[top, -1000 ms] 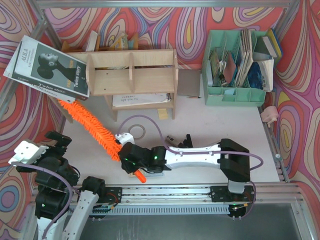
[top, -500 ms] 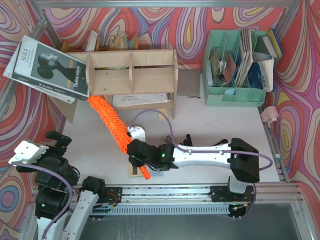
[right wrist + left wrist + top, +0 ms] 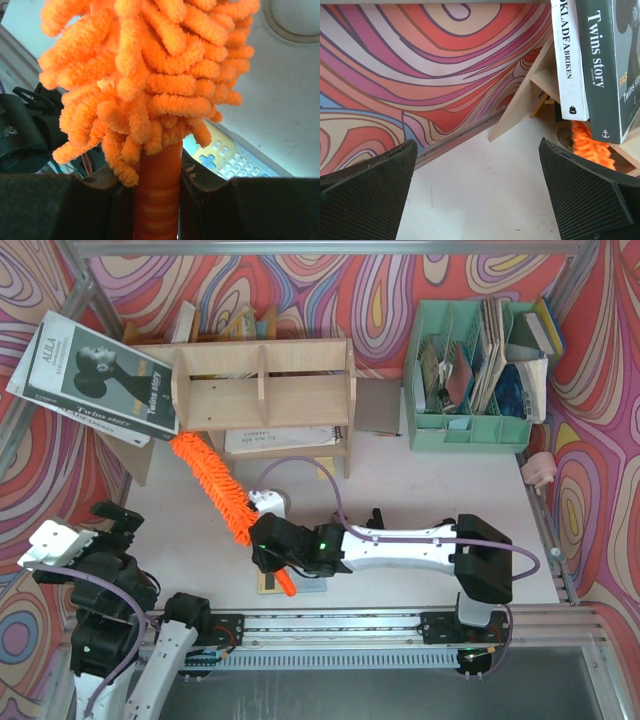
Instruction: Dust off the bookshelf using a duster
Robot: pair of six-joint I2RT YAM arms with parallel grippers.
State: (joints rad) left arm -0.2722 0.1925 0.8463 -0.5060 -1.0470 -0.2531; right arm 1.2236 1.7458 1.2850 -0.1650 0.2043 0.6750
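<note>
The plywood bookshelf [image 3: 262,385] stands at the back left, with a notebook under it. My right gripper [image 3: 268,548] is shut on the handle of the orange duster [image 3: 212,488]. The fluffy head slants up-left, and its tip lies at the shelf's lower left corner, under the leaning black book [image 3: 95,375]. In the right wrist view the duster's handle [image 3: 157,197] sits between my fingers [image 3: 200,195] and its fluffy head fills the frame. My left gripper [image 3: 477,200] is open and empty above bare table, with the duster's tip [image 3: 590,147] at its right edge.
A mint-green file organiser [image 3: 478,375] full of papers stands at the back right. A calculator [image 3: 235,160] lies under my right gripper near the front edge. A tape ring [image 3: 272,502] lies mid-table. Books [image 3: 592,60] lean on the shelf's left side.
My right gripper has swung the duster a little towards the shelf; its tip now rests at the shelf's lower left corner. In the last half second it shifted slightly left. The left arm stayed still.
</note>
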